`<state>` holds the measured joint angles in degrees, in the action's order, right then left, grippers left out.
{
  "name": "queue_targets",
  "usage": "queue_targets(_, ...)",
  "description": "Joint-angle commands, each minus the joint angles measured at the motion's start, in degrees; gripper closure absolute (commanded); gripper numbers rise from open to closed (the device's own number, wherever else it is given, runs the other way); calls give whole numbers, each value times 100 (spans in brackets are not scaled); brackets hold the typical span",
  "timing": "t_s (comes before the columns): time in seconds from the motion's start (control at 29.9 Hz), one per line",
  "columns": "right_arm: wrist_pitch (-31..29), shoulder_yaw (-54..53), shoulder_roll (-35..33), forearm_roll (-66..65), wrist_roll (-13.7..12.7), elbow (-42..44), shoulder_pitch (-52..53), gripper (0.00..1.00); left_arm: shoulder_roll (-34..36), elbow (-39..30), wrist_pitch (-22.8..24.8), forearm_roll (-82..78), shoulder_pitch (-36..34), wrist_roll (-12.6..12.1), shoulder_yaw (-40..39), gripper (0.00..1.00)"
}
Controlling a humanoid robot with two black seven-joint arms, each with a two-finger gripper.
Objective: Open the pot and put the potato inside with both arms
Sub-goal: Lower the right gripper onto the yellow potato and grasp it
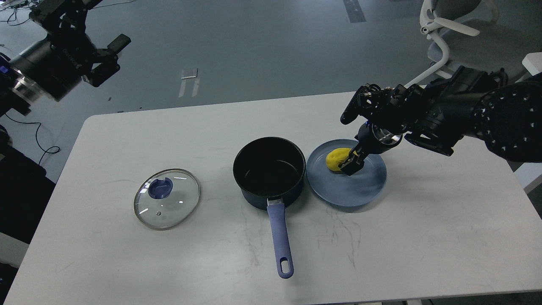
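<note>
The dark navy pot [269, 169] stands uncovered at the table's middle, its blue handle [279, 235] pointing toward me. The yellow potato [335, 157] lies on a blue-grey plate [353, 190] just right of the pot. My right gripper [348, 146] is down over the plate with its fingers spread. One fingertip [350, 165] rests against the potato's right side and hides part of it, while the other finger points down too. My left gripper [111, 57] is open and empty, high above the floor beyond the table's far left corner.
The round glass lid [166, 199] with a blue knob lies flat on the table left of the pot. A white office chair [440, 38] stands behind the table at the far right. The white table [423, 237] ends close to the bottom of the view.
</note>
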<state>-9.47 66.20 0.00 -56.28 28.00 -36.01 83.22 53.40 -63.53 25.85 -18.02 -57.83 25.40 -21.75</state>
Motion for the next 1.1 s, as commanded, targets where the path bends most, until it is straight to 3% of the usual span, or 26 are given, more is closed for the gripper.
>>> queue_targets(0.0, 15, -46, 0, 11, 0, -2, -78, 0, 4, 8, -1, 0, 0, 0, 4, 2)
queue_targets(0.37, 279, -107, 0, 29, 0, 129, -263, 0, 4, -1, 8, 0, 0, 0, 13, 2)
queue_targets(0.47, 332, -107, 0, 47, 0, 103, -289, 5, 4, -1, 8, 0, 0, 0, 13, 2)
queue_targets(0.6, 332, -107, 0, 47, 0, 86, -307, 32, 4, -1, 8, 0, 0, 0, 21, 2)
queue_targets(0.64, 340, -107, 0, 47, 0, 68, -315, 49, 4, -1, 17, 0, 0, -8, 22, 2)
queue_targets(0.8, 411, -107, 0, 73, 0, -63, -307, 90, 4, -1, 17, 0, 9, -8, 22, 2)
queue_targets(1.07, 411, -177, -254, 64, 0, -897, 466, 91, 4, -1, 17, 0, 0, -9, 22, 2)
